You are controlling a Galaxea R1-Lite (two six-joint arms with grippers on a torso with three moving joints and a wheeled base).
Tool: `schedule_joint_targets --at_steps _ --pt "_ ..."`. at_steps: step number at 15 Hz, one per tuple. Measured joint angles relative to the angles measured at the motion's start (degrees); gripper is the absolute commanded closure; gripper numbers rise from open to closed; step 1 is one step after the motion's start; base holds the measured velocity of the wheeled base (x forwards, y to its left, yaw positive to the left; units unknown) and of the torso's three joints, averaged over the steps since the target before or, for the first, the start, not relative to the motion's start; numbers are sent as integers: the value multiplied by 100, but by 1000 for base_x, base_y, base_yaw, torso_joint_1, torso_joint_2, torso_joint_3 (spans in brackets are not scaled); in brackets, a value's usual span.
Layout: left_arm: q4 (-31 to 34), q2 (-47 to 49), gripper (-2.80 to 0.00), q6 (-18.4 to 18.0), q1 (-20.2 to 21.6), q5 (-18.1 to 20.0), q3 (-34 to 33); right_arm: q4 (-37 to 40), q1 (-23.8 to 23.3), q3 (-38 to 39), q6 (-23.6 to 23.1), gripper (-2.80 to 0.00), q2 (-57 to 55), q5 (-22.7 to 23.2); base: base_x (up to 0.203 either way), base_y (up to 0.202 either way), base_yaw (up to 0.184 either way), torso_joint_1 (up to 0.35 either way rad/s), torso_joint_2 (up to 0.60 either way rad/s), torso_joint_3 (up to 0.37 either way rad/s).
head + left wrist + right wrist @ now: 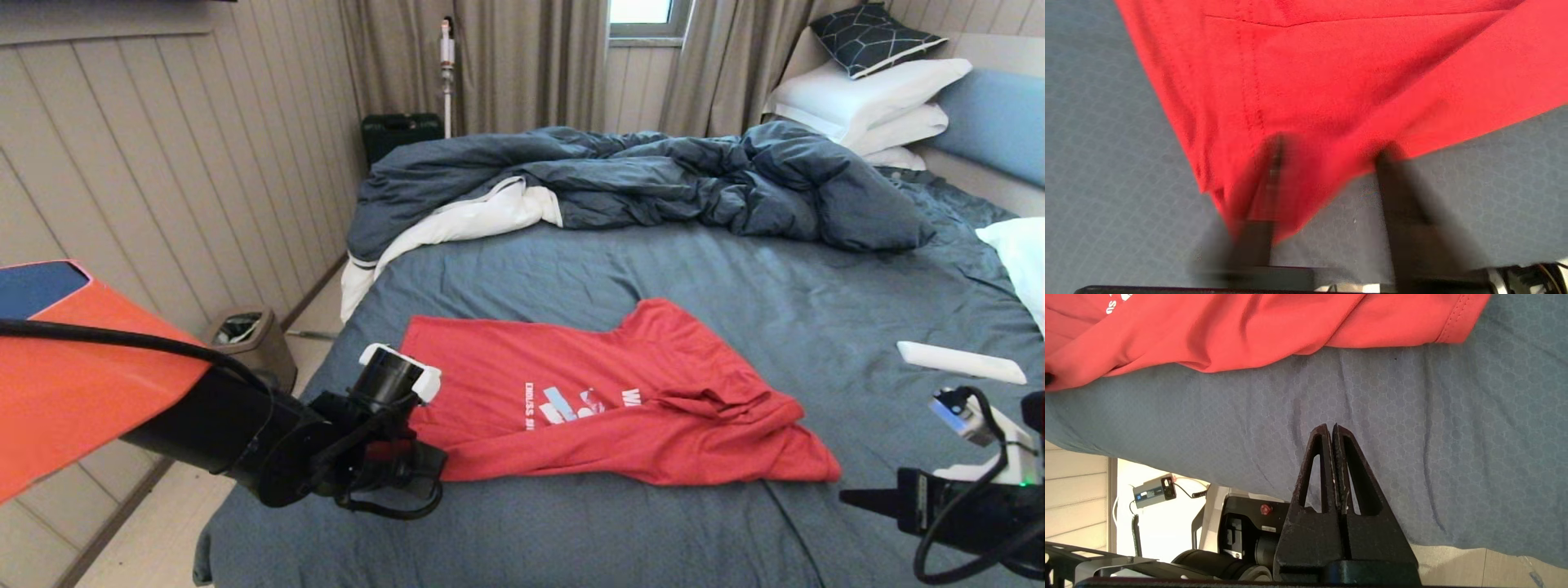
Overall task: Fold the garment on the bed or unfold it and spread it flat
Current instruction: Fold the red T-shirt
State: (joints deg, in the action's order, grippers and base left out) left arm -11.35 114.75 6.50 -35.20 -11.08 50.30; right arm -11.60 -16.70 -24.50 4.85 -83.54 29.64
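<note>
The garment (612,400), a red T-shirt with white lettering, lies crumpled on the slate-blue sheet of the bed (735,269), with its right half bunched into folds. My left gripper (429,467) is at the shirt's near-left corner. In the left wrist view its fingers stand apart and blurred, one finger (1271,163) on the red cloth (1331,73); the corner lies between the left gripper's (1329,152) jaws. My right gripper (853,496) hovers low over the bare sheet at the near right, shut and empty (1329,426), a little short of the shirt's hem (1249,330).
A rumpled dark blue duvet (653,175) lies across the far side of the bed. White pillows (865,98) are stacked at the headboard. A white slim object (959,362) rests on the sheet at the right. A bin (245,335) stands on the floor by the left wall.
</note>
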Motion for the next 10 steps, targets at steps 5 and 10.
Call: schedule_joint_targets --at_steps 5,10 --pt "10 -506 0 -44 80 -10 -323 0 11 -2 7 0 -50 -2 0 0 0 0 0 0" --pt "-22 -564 0 -38 137 -2 127 0 9 -29 11 0 -139 -10 0 0 0 0 0 0"
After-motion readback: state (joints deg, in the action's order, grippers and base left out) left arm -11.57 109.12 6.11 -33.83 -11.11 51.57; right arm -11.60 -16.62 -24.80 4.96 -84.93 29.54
